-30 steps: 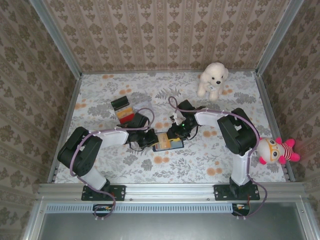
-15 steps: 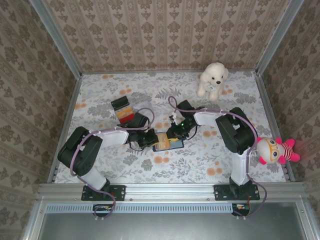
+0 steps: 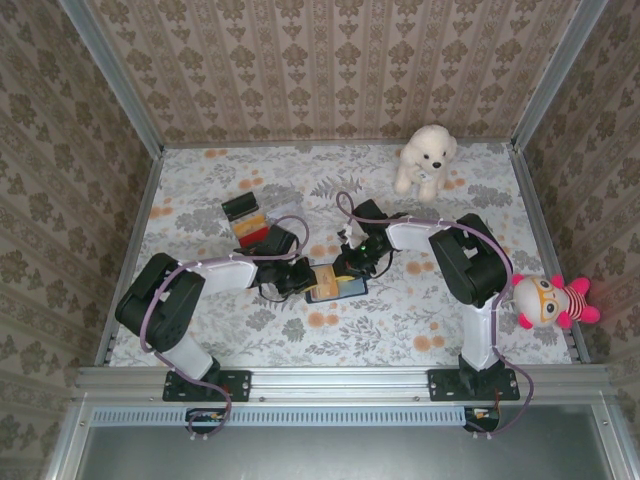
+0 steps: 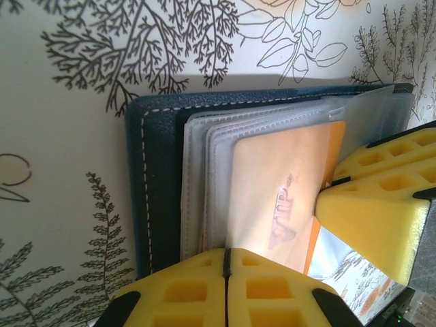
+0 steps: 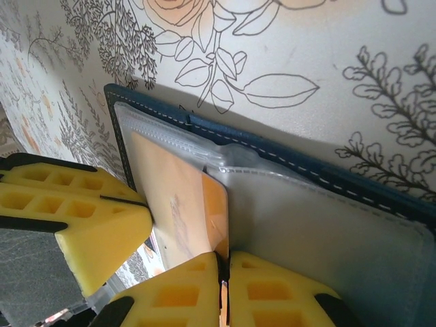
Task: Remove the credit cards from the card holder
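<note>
The card holder (image 3: 340, 292) (image 4: 153, 184) (image 5: 354, 180) lies open mid-table, dark navy with clear inner sleeves. An orange credit card (image 4: 279, 197) (image 5: 178, 204) sits partly inside one sleeve. My right gripper (image 3: 350, 270) (image 5: 222, 266) is shut on that card's near edge. Its yellow fingers (image 4: 381, 204) show at the right of the left wrist view. My left gripper (image 3: 303, 278) (image 4: 225, 255) is shut, its tips resting on the sleeves at the holder's left side. Its fingers (image 5: 75, 211) appear at the left of the right wrist view.
A black card (image 3: 238, 205) and a yellow and red pair (image 3: 252, 232) lie on the floral cloth behind the left arm. A white plush dog (image 3: 425, 155) sits at the back right, and a pink doll (image 3: 550, 300) at the right edge. Metal rails fence the table.
The right gripper has closed onto the orange card's edge. Both arms and the card holder have hardly shifted.
</note>
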